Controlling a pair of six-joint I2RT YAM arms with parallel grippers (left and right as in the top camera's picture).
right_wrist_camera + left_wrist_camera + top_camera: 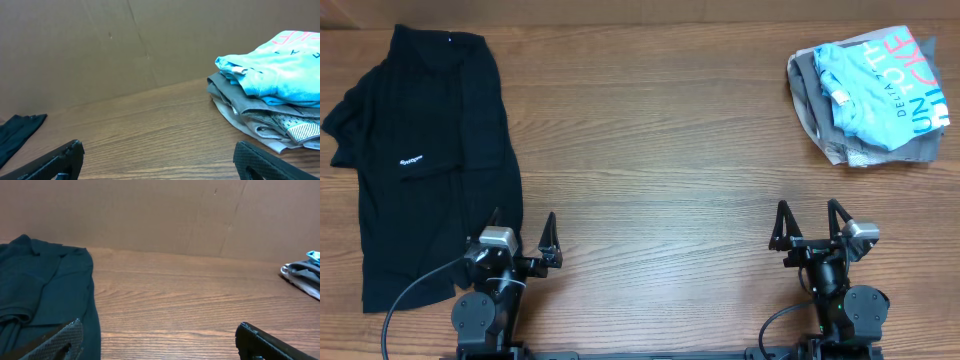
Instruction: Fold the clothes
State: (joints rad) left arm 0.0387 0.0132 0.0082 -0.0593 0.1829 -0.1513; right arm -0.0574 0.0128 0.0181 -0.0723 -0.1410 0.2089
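Just beside left pincer (523, 218), black shirt (420, 150).

Over on the left of the wooden table (650, 150), the black shirt (420, 150) lay partly folded over on itself, its small white logo (412, 160) face up on the chest. Well apart, at the far right corner, sat a neat pile: the light blue T-shirt (880, 90) folded on top, with white, teal and pink lettering showing, and the grey pieces (815, 105) stacked beneath it, their edges poking out on the left.
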